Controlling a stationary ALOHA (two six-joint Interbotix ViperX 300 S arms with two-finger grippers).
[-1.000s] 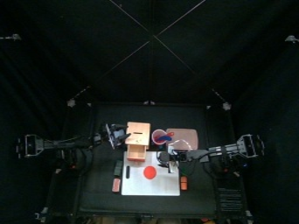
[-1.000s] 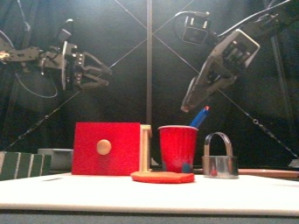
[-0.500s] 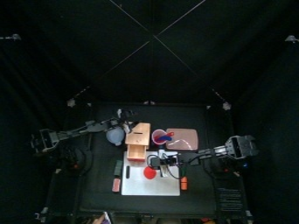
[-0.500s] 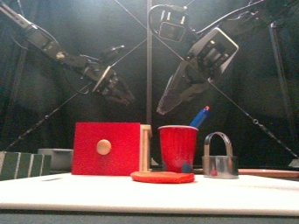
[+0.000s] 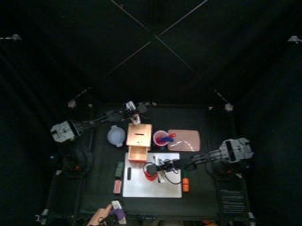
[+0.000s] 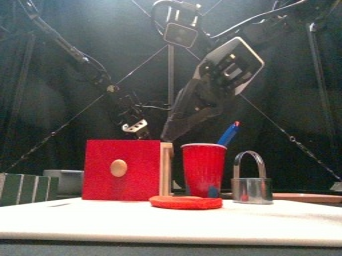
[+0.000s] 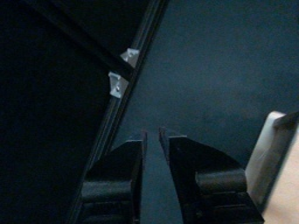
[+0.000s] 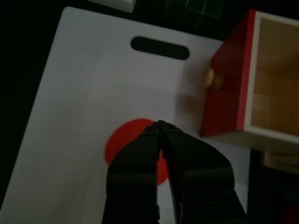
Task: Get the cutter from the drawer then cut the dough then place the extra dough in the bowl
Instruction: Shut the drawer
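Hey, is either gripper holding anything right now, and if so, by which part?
Nothing is held. The left gripper and the right gripper, above the red dough, both have their fingers shut with nothing between.

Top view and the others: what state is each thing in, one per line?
drawer: pulled open, visible inside empty.
cutter: out, upright, untouched.
dough: flat disc on white board, uncut.
red cup: upright, blue knife inside.
bowl: upright, no dough seen inside.
right tool: shut, empty, above dough.
left tool: shut, empty, at the back.
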